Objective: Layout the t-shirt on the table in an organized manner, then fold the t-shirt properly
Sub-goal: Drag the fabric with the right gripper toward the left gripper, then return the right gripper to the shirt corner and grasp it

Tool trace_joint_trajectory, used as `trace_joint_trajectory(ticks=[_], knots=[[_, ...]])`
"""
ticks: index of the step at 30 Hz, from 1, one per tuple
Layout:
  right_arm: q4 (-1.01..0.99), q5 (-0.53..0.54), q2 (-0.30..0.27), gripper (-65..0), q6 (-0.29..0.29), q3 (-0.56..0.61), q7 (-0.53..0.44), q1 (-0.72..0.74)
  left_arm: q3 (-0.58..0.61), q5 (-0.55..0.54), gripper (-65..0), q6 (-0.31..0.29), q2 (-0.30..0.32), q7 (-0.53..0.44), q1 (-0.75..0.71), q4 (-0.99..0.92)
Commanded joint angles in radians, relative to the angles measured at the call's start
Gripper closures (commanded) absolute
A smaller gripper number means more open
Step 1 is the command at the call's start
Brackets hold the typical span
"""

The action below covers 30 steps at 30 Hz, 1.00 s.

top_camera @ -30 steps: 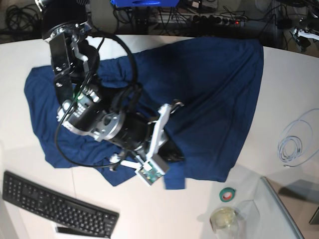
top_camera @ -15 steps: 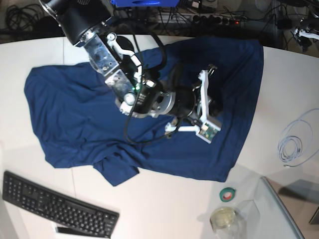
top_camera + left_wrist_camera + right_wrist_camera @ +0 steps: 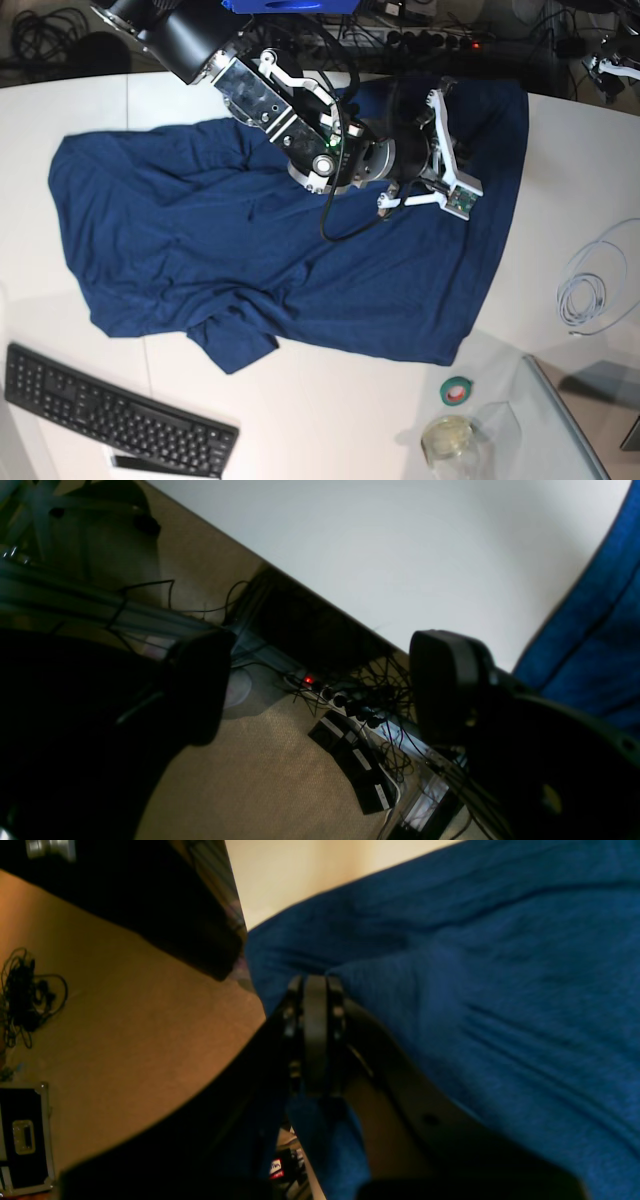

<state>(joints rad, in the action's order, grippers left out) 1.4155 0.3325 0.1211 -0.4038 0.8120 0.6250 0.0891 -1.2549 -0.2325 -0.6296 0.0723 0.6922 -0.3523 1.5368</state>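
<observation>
Right claw drags the shirt toward the counter's far edge

The right claw (image 3: 315, 1040), pinched closed on the t-shirt (image 3: 250, 250), seems to be spreading it over the counter (image 3: 60, 120); the left claw (image 3: 320, 690) hangs wide, empty, beyond the far edge.

One t-shirt (image 3: 250, 250), one keyboard (image 3: 110, 410), one tape roll (image 3: 457, 391), one cable coil (image 3: 590, 290).

1. We see the white table (image 3: 560, 170) with its curved far edge.
2. On it the navy t-shirt (image 3: 180, 240) lies spread and rumpled.
3. A black keyboard (image 3: 110, 405), white cable coil (image 3: 590, 285), green tape roll (image 3: 457, 390) and small jar (image 3: 447, 437) also rest there.
</observation>
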Motion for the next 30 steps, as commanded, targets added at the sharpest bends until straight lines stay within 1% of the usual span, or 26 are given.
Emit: trace_joint_trajectory(ticks=[1, 4, 9, 11, 12, 13, 15, 16, 17, 19, 20, 21, 24, 26, 27, 29, 30], knots=[[0.006, 0.017, 0.019, 0.0, -0.002, 0.017, -0.043, 0.028, -0.004, -0.009, -53.5, 0.000, 0.016, -0.019, -0.009, 0.017], [-0.026, 0.017, 0.021, 0.0, 0.001, 0.043, -0.075, 0.044, -0.003, -0.009, -53.5, 0.000, 0.016, -0.019, -0.011, 0.015], [-0.077, 0.017, 0.025, -0.2, 0.003, 0.040, -0.141, 0.062, -0.003, -0.008, -53.5, 0.000, -0.006, -0.019, -0.011, 0.020], [-0.086, 0.017, 0.025, -0.9, 0.003, 0.039, -0.149, 0.068, -0.001, -0.008, -53.5, 0.000, -0.006, -0.019, -0.011, 0.020], [-0.083, 0.017, 0.025, -3.9, 0.003, 0.040, -0.144, 0.071, -0.001, -0.008, -53.5, 0.000, -0.007, -0.019, -0.011, 0.020], [-0.071, 0.017, 0.024, -9.0, 0.003, 0.040, -0.124, 0.074, -0.001, -0.008, -53.5, 0.000, -0.007, -0.019, -0.011, 0.020], [-0.043, 0.017, 0.019, -21.9, 0.003, 0.027, -0.052, 0.077, -0.001, -0.008, -53.5, 0.000, -0.007, -0.019, -0.011, 0.020], [-0.017, 0.017, 0.010, -30.5, 0.003, -0.009, -0.012, 0.074, -0.001, -0.008, -53.5, -0.002, -0.007, -0.019, -0.011, 0.020], [0.011, 0.017, -0.005, -37.2, 0.003, -0.046, 0.017, 0.067, -0.001, -0.009, -53.3, -0.002, -0.007, -0.019, -0.011, 0.020], [0.098, 0.017, -0.041, -48.5, 0.001, -0.141, 0.043, 0.011, -0.001, -0.009, -53.3, -0.016, -0.007, -0.018, -0.024, 0.018], [0.155, 0.017, -0.065, -49.7, 0.001, -0.205, 0.043, -0.025, -0.001, -0.011, -53.3, -0.045, -0.007, -0.018, -0.037, 0.015], [0.204, 0.017, -0.085, -49.1, 0.001, -0.273, 0.043, -0.061, -0.001, -0.011, -53.3, -0.069, -0.007, -0.018, -0.044, 0.012], [0.334, 0.017, -0.128, -45.9, -0.004, -0.478, 0.042, -0.182, -0.001, -0.011, -53.2, -0.069, -0.018, -0.018, -0.090, 0.009], [0.399, 0.017, -0.140, -45.5, -0.007, -0.644, 0.000, -0.280, -0.001, -0.009, -53.2, -0.069, -0.049, -0.021, -0.115, 0.009], [0.417, 0.017, -0.142, -45.6, -0.010, -0.701, -0.024, -0.320, -0.001, -0.009, -53.2, -0.069, -0.062, -0.022, -0.124, 0.008], [0.442, 0.017, -0.145, -45.6, -0.037, -0.807, -0.075, -0.386, -0.001, -0.009, -53.2, -0.069, -0.091, -0.027, -0.133, -0.020], [0.446, 0.017, -0.145, -45.6, -0.070, -0.857, -0.093, -0.414, -0.001, -0.009, -53.2, -0.069, -0.095, -0.027, -0.130, -0.054]])
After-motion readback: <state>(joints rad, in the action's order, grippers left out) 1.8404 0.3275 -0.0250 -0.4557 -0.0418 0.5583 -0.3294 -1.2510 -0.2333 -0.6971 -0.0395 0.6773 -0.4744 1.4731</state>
